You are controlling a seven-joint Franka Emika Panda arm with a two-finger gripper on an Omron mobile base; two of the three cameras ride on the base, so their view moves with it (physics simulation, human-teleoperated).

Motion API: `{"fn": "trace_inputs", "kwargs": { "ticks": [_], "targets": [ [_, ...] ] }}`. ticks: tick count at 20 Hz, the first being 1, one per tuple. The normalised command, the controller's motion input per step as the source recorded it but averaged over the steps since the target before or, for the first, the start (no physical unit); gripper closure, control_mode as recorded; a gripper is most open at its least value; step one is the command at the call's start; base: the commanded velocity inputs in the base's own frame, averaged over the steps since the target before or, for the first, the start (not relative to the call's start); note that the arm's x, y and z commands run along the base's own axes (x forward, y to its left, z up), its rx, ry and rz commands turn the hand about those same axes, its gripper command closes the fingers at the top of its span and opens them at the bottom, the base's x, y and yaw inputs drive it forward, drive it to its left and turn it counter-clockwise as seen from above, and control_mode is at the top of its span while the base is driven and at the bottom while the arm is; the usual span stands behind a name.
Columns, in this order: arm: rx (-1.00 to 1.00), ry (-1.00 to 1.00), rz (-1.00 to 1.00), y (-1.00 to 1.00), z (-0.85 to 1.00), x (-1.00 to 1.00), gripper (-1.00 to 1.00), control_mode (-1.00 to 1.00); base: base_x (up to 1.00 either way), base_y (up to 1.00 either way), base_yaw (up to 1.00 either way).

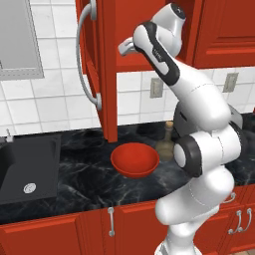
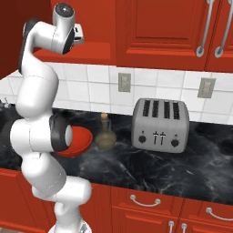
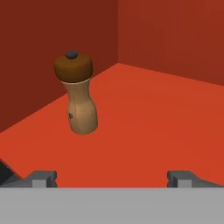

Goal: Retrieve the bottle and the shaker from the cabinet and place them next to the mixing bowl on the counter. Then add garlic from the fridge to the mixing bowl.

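A wooden shaker [image 3: 78,94] with a dark brown cap stands upright on the red floor of the open cabinet [image 3: 153,118], ahead and left of my gripper [image 3: 113,177]. The gripper is open, with nothing between its fingers. From the base views the hand [image 1: 124,47] [image 2: 78,34] reaches into the cabinet beside its swung-out door [image 1: 97,64]. Below it, the olive-brown bottle [image 1: 167,142] [image 2: 105,133] stands on the black counter [image 1: 74,174], right beside the red mixing bowl [image 1: 134,160] [image 2: 78,140]. The garlic and the fridge are out of view.
A silver toaster [image 2: 160,124] stands on the counter right of the bottle. A black sink [image 1: 25,169] is set into the counter at the left. The open door's long handle [image 1: 82,60] juts out over the counter. Shut wall cabinets [image 2: 159,32] hang to the right.
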Motion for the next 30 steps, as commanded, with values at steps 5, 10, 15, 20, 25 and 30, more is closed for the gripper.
{"fn": "trace_inputs", "kwargs": {
  "ticks": [5,10,15,20,25,30],
  "targets": [
    [0.02,0.0,0.0,0.03,0.02,0.03,-1.0,-1.0,0.0,0.0,0.0],
    [0.0,-0.01,0.0,0.02,0.0,0.0,-1.0,-1.0,0.0,0.0,0.0],
    [0.0,-0.03,0.0,0.01,0.0,0.04,-1.0,-1.0,0.0,0.0,0.0],
    [-0.03,-0.17,0.0,0.2,0.0,0.38,-1.0,-1.0,0.0,0.0,0.0],
    [-0.01,-0.09,0.0,0.21,0.0,0.13,-1.0,-1.0,0.0,0.0,0.0],
    [0.0,0.0,0.0,0.28,-0.01,0.02,-1.0,-1.0,0.0,0.0,0.0]
  ]
}}
